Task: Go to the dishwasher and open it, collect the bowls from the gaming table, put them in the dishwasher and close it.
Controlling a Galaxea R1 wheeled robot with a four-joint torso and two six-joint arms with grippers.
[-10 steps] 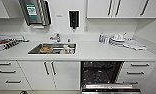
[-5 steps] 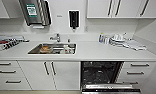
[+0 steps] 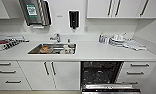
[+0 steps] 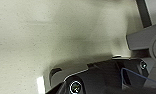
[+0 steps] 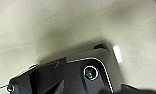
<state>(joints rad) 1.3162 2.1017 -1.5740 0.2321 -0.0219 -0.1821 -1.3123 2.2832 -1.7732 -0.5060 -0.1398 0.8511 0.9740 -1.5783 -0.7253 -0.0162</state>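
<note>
- The dishwasher stands open beneath the white countertop, its dark inside and racks exposed; its steel-fronted door is folded down flat toward the camera.
- Landmark: the dishwasher. Just beside it on one side are two white cabinet doors with vertical bar handles, and beyond those a stack of drawers. On its other side sits a second stack of drawers, touching the opening's edge.
- Above the dishwasher and off toward the cabinet doors, a steel sink is sunk into the countertop, with items in its basin and a faucet behind it.
- Directly above the dishwasher, at the back of the countertop, stand a bottle and a cluster of white dishes; the countertop's front strip over the opening is bare.
- Far from the dishwasher, at the countertop's other end, lies a tray of utensils.
- On the wall hang a paper towel dispenser and a dark soap dispenser; upper cabinets hang above the dishes.
- Both wrist views show pale speckled floor beneath dark robot parts.
- Whether either gripper's fingers are apart or together cannot be told.
</note>
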